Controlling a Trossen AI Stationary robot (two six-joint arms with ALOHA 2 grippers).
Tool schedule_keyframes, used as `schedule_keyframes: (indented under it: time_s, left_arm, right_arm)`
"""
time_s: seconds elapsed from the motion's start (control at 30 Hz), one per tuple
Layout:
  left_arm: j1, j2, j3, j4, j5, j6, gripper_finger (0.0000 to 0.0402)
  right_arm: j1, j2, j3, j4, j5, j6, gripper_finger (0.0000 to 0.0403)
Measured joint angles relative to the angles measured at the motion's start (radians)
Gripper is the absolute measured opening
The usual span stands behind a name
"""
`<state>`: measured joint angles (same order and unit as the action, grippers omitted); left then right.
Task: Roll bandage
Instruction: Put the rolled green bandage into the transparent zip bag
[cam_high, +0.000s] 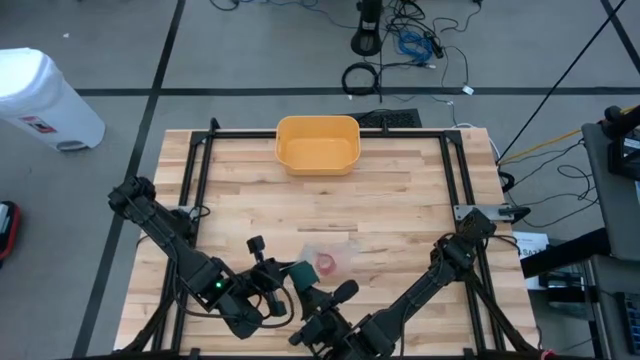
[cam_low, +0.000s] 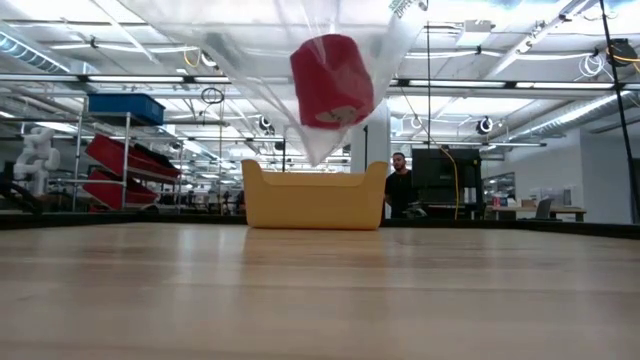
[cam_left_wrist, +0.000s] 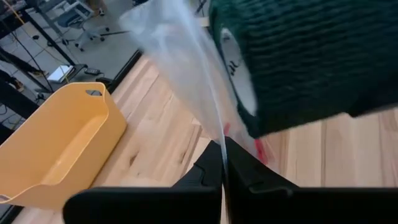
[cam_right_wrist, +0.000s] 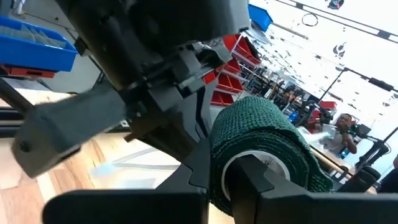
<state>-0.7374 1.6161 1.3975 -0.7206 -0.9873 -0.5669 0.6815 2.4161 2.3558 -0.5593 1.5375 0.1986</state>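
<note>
A clear plastic bag (cam_low: 300, 60) hangs in the air over the near middle of the table, with a red bandage roll (cam_low: 332, 80) in its lower tip. My left gripper (cam_left_wrist: 222, 155) is shut on this bag (cam_high: 330, 250). Right beside it my right gripper (cam_right_wrist: 221, 174) is shut on a dark green bandage roll (cam_right_wrist: 261, 130), which fills the upper right of the left wrist view (cam_left_wrist: 311, 56). From above the green roll (cam_high: 300, 272) shows between the two grippers, by the bag. My left gripper pinches the clear bag's thin film (cam_left_wrist: 214, 134) between its two shut fingers. The bag runs on beyond the fingers and hangs with the red roll in it, clear of the table. My right gripper holds the green roll with one finger (cam_right_wrist: 249, 177) in its white hollow core (cam_right_wrist: 239, 165) and the other finger (cam_right_wrist: 196, 165) outside on the wound bandage. The fingers come at the roll's open end, about level. The roll is lifted clear of the table.
A yellow tub (cam_high: 317, 143) stands at the table's far middle, empty. The wooden tabletop (cam_high: 400, 210) between tub and grippers is bare. A white bin (cam_high: 45, 95) stands on the floor at far left. A person (cam_low: 398, 185) stands in the room behind.
</note>
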Motion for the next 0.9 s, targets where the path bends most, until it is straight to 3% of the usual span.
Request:
schedule_keyframes:
  time_s: [0.3,0.53,0.73,0.9]
  left_arm:
    - [-0.015,0.000,0.016,-0.004,0.002,0.007,0.0000]
    - [-0.016,-0.001,0.016,-0.038,0.000,0.012,0.0000]
    - [-0.016,-0.001,0.016,-0.123,-0.062,0.066,0.0000]
    - [-0.018,-0.001,0.016,-0.156,-0.065,0.200,0.0000]
  right_arm:
    - [0.016,-0.001,0.000,-0.075,-0.030,0.129,0.0022]
    - [0.046,-0.001,0.000,-0.076,-0.032,0.138,0.0022]
    - [0.083,-0.001,0.000,-0.074,-0.032,0.153,0.0022]
    - [0.152,-0.001,0.000,-0.062,-0.032,0.126,0.0022]
